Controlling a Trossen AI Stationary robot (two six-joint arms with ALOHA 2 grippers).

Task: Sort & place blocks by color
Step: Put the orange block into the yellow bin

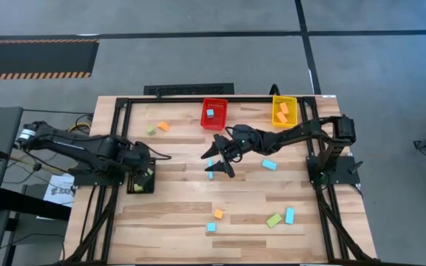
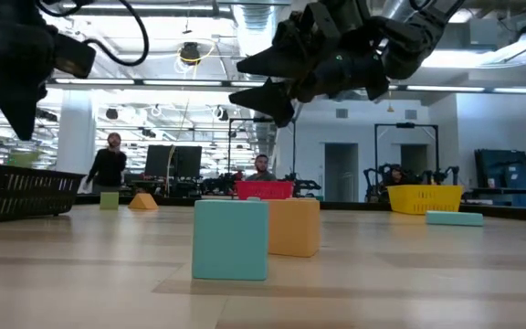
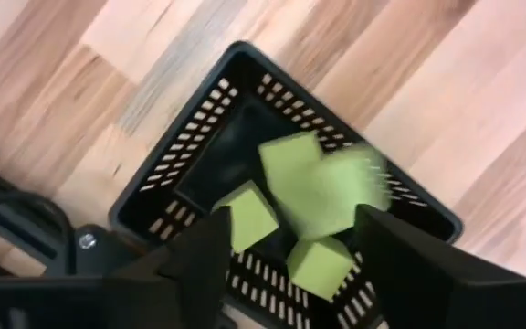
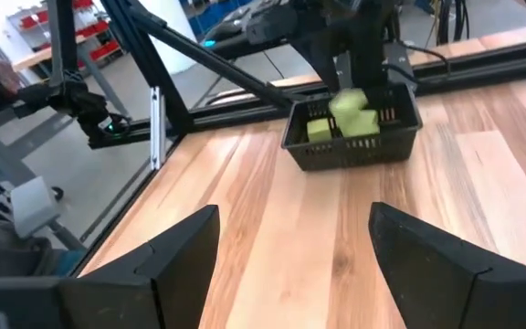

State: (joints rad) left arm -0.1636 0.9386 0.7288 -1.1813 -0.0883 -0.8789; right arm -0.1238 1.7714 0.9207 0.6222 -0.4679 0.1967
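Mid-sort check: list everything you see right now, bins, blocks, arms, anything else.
table: one, light wood
red bin: one, far edge; one light blue block inside
yellow bin: one, far edge, right; orange blocks inside
black bin: one, left side; at least three green blocks inside
loose blue blocks: at least three, centre-right and near edge
loose orange blocks: two, far left and near edge
loose green blocks: two, far left and near right
people: at least two, in the room behind
left gripper: over the black bin, jaws open
right gripper: over the table's middle, jaws open, empty
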